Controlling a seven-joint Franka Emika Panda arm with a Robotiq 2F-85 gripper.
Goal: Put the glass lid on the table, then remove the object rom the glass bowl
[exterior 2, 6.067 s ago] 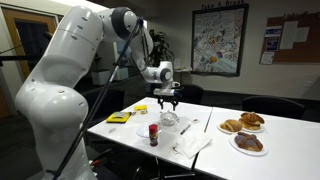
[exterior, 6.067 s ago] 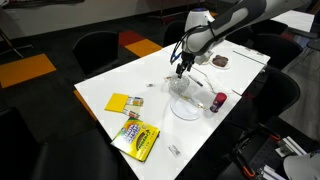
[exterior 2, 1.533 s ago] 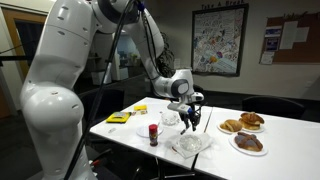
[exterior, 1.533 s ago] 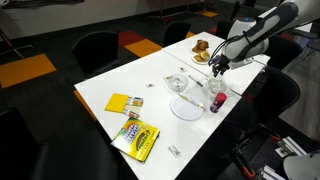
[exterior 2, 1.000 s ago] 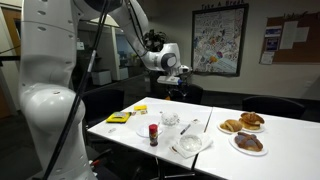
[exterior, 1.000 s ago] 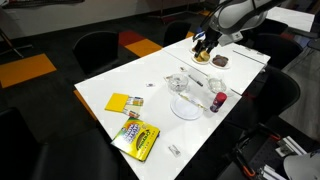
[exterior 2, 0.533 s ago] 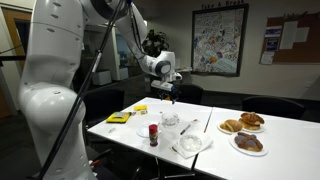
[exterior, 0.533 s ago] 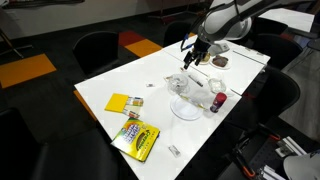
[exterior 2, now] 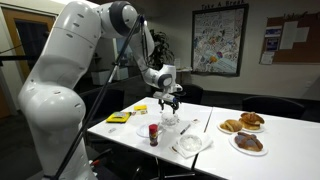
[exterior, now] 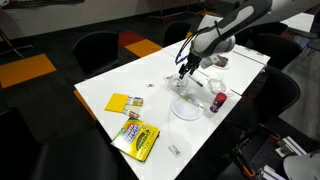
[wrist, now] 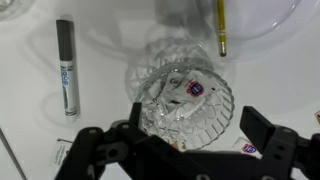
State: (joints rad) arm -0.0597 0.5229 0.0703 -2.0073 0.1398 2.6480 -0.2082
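Observation:
The small cut-glass bowl (wrist: 185, 95) stands uncovered on the white table (exterior: 110, 80), with a small red-and-blue labelled object (wrist: 190, 88) inside it. My gripper (wrist: 197, 125) is open just above it, one finger on each side of its rim. Both exterior views show the gripper (exterior: 183, 72) (exterior 2: 168, 103) hovering over the bowl (exterior: 180, 86) (exterior 2: 168, 119). A clear round piece cut off at the wrist view's top left corner (wrist: 10, 8) is the glass lid.
The glass lid on a napkin and a red bottle (exterior: 218, 102) stand next to the glass bowl. A marker (wrist: 66, 68), a yellow pencil (wrist: 221, 28) and a small packet (wrist: 250, 148) lie around it. Plates of pastries (exterior 2: 245, 125) are further back, and yellow packets (exterior: 135, 138) are nearer.
My arm has swung back from high over the table to the glass bowl and come down over it. The glass lid has moved from the bowl to the napkin.

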